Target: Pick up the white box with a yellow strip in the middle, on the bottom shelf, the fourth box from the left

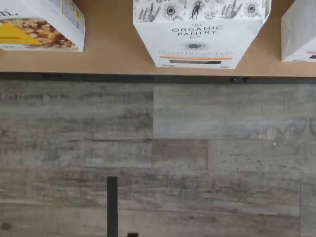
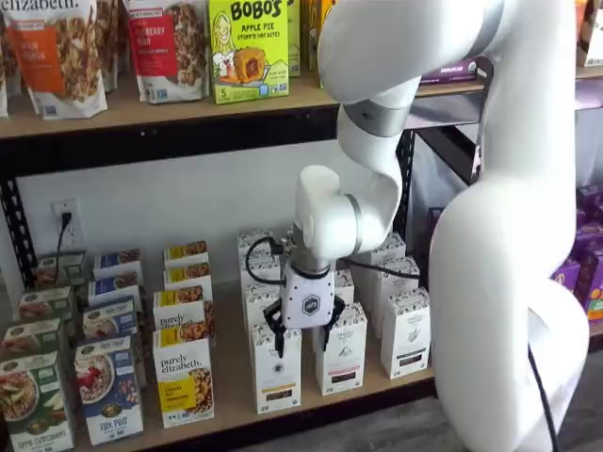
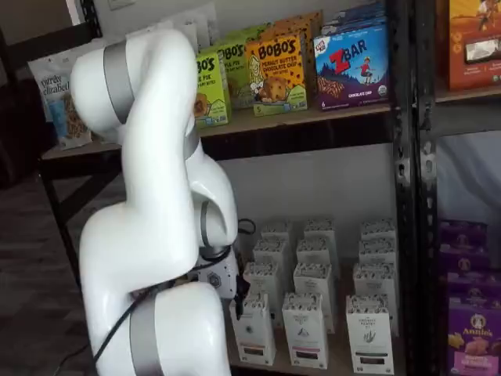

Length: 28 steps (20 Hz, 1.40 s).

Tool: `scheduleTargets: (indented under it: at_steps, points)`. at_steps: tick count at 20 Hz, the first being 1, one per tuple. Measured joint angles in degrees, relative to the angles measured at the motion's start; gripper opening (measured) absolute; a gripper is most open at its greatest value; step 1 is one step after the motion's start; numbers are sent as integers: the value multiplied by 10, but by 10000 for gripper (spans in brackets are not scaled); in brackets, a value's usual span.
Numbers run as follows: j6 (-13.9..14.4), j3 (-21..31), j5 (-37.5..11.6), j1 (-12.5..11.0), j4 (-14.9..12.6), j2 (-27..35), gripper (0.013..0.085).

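The white box [image 1: 199,34] reads "The Organic Pantry Co", with a speckled top and a short yellow-orange band. It stands upright at the front of the bottom shelf [image 1: 113,52]. It shows in both shelf views [image 2: 276,375] [image 3: 254,330] at the head of a row of like cartons. My gripper [image 2: 303,341] hangs just in front of the box at the height of its top. Its two black fingers stand apart with a plain gap, and it holds nothing. In a shelf view the gripper [image 3: 237,301] is partly hidden by the arm.
A "purely elizabeth" box [image 1: 40,25] [image 2: 182,380] stands left of the white box. A same-shaped white carton with a pink band [image 1: 299,30] [image 2: 341,352] stands to the right. More cartons stand behind. The black front rail [image 1: 158,78] edges the shelf above the grey plank floor [image 1: 158,158].
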Motion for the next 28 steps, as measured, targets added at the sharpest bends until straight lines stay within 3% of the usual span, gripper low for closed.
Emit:
scheduleTargets:
  at_steps: [3, 10, 19, 26, 28]
  points:
    - [3, -15, -5, -4, -8, 25, 850]
    - [37, -61, 4, -19, -58, 75, 850]
    - [-8, -152, 25, -36, -27, 152, 850]
    - [-17, -207, 41, -50, -32, 190, 850]
    - [-32, -229, 48, -56, -21, 205, 850]
